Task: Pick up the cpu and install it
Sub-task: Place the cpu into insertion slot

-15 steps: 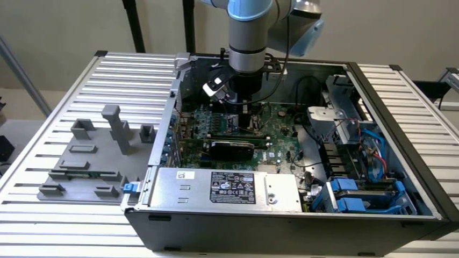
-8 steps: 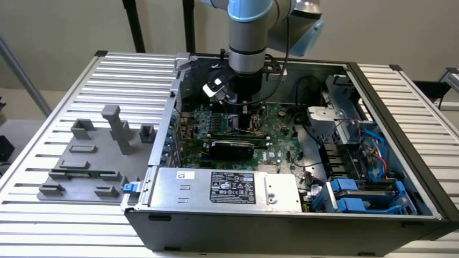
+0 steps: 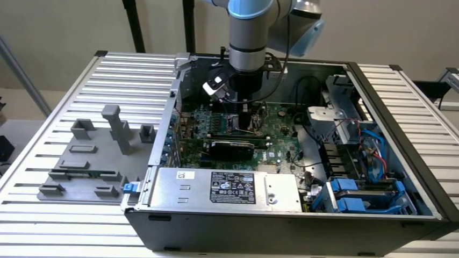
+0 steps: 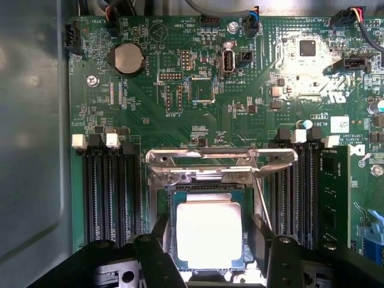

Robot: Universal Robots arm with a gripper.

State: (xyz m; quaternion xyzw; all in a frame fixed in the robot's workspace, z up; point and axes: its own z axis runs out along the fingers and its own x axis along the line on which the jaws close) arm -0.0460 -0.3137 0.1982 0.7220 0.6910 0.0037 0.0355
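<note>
The gripper (image 4: 210,221) hangs inside the computer case (image 3: 401,161), low over the motherboard (image 4: 180,78). The cpu (image 4: 209,234) lies flat and square in the socket (image 4: 170,198), whose metal frame (image 4: 204,165) is flipped up so the chip can drop in. The jaws stand open, one on each side of the cpu and just off its edges, so it looks seated rather than held.

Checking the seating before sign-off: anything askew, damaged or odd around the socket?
Nothing stands out. The cpu looks flat and square in the socket, edges parallel to it. The metal retention frame is swung open beside it, unbent; the memory slots alongside look intact.
</note>
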